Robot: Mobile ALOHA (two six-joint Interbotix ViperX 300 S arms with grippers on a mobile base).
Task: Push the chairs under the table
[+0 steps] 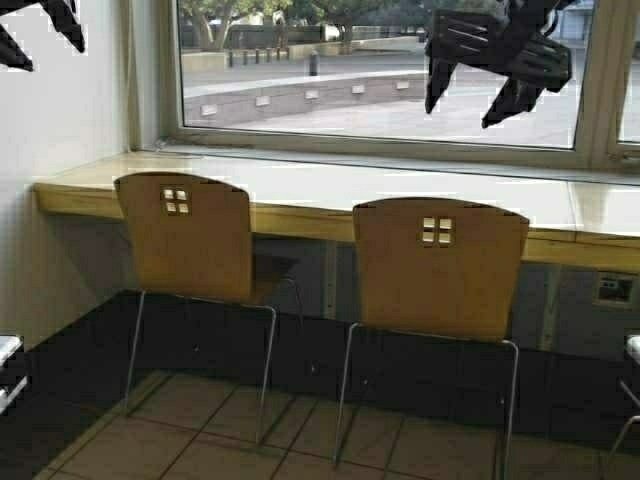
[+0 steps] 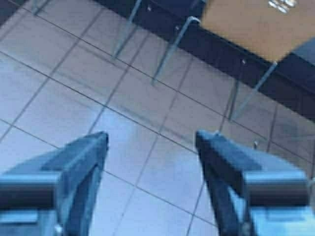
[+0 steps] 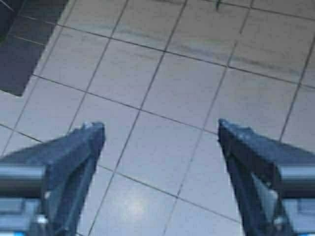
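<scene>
While both arms hang above the tiled floor point(image 3: 162, 88), the left gripper point(image 2: 151, 142) has its jaws spread wide with nothing between them, and the right gripper point(image 3: 161, 130) likewise has its jaws wide apart and holds nothing. Ahead of the left jaws, well apart from them, one tan chair point(image 2: 256, 24) shows its back and chrome legs; only floor tiles lie ahead of the right jaws. In the high view two chairs stand side by side before the bench point(image 1: 300, 195), backs towards the robot: the left chair point(image 1: 185, 235) and the right chair point(image 1: 437, 265). Both seats reach partly under the bench's front edge. A window point(image 1: 380, 70) runs behind the bench.
</scene>
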